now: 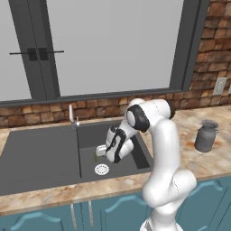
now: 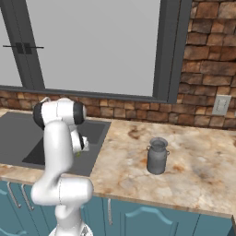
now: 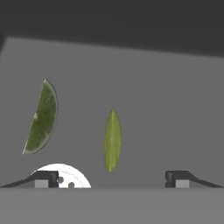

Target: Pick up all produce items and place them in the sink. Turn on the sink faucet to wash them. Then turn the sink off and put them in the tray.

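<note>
The hand point(image 3: 112, 178) hangs over the deep basin of the sink point(image 1: 40, 153) with its two fingertips point(image 3: 43, 178) spread wide and nothing between them. In the hand view two green produce pieces show against the grey basin floor: a slim yellow-green one point(image 3: 112, 140) between the fingertips and clear of both, and a broader, curved darker one point(image 3: 41, 118) off to the side above the white round drain point(image 3: 65, 175). Whether the slim piece rests on the floor or is in the air cannot be told.

From the left base view the hand point(image 1: 100, 152) points down into the basin, just above a small green speck point(image 1: 95, 158) and near the drain point(image 1: 102, 169). The white arm point(image 1: 160, 149) rises from the base, bends at a dark elbow joint by the basin's back edge, and folds its forearm down and toward the drainboard side. The silver faucet point(image 1: 72, 116) stands upright at the sink's back rim, between the flat drainboard half and the basin.

The sink is set in a mottled stone desk point(image 2: 184, 161) over teal cabinet doors point(image 2: 147, 221). A grey metal milk can point(image 2: 157, 156) stands on the desk well apart from the sink. Behind runs a brick wall point(image 2: 207, 83) with a large dark-framed window point(image 1: 108, 45) and a wall outlet point(image 2: 221, 105).
</note>
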Robot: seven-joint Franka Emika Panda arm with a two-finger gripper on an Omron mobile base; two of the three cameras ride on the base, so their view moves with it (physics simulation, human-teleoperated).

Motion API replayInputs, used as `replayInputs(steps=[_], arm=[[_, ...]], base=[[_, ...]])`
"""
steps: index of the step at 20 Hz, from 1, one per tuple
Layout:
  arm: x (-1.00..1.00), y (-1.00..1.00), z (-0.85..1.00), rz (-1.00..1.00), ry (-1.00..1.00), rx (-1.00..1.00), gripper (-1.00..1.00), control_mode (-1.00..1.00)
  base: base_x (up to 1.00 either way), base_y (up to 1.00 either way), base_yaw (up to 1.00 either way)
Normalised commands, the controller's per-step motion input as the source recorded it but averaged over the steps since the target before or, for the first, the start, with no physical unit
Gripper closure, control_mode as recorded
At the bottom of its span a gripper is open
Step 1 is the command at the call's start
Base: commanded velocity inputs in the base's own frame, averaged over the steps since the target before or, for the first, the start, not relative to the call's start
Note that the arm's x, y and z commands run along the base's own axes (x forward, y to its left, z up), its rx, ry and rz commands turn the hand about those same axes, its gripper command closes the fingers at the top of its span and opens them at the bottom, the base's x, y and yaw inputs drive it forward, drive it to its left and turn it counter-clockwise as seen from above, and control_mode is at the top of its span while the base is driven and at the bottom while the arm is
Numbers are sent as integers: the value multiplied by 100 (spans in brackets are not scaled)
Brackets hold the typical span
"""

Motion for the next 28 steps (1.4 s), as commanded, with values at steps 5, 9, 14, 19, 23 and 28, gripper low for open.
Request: replayInputs(steps=[5,9,14,19,23,28], arm=[[-66,0,87,0,-5,1,-100,-100],[-45,0,100,0,-1,0,-100,-100],[-50,0,89,2,-5,0,-100,-100],[-15,0,68,2,0,0,-100,-100],[15,0,97,1,2,1,-100,-100],[14,4,90,3,8,0,-100,-100]], base=[[0,0,0],[0,0,0],[0,0,0],[0,0,0],[0,0,0],[0,0,0]])
